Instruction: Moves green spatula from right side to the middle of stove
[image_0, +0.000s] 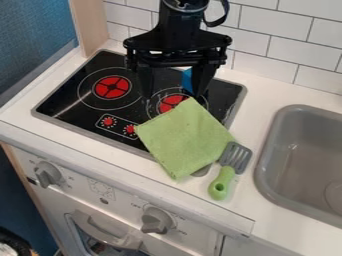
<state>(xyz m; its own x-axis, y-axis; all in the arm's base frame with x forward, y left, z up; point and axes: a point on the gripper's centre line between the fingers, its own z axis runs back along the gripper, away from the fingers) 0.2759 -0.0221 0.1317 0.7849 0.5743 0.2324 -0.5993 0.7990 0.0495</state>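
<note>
1. Gripper (173, 94): fingers wide apart above the stove (67, 102), apparently empty.
2. Green-handled slotted spatula (228, 172): on the counter (270, 227) between stove and sink (265, 186), beside the green cloth (184, 137); it lies towards the camera and rightward from the gripper.
3. Orientation: the long axis slants, grey head up-right, handle down-left (the fingers' spread runs crosswise, which probably suits a handle grasp).
</note>
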